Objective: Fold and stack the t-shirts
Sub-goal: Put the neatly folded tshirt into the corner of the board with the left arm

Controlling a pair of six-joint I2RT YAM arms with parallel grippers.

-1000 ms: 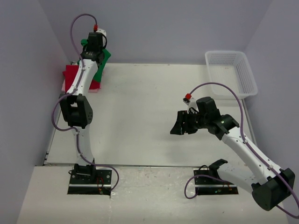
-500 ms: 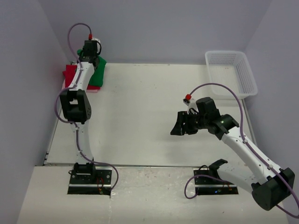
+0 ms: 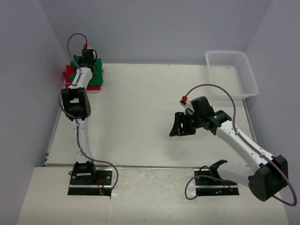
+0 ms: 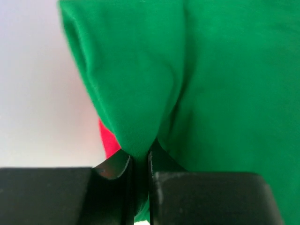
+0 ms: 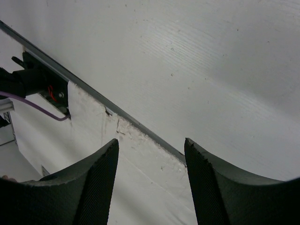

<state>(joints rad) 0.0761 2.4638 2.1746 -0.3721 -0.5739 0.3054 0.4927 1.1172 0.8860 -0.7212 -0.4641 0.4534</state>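
Robot lab, bolted arms (image 3: 82, 137), white table (image 3: 140, 105)

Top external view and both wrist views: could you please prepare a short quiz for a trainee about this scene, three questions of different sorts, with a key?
1. True or false: the left pincer is shut on the green t-shirt.
2. Where does the white basket stand in the top view? A: far right corner. B: near left corner. C: centre.
3. Fill in: the right pincer is open and holds ____.

Key: 1 true; 2 A; 3 nothing.
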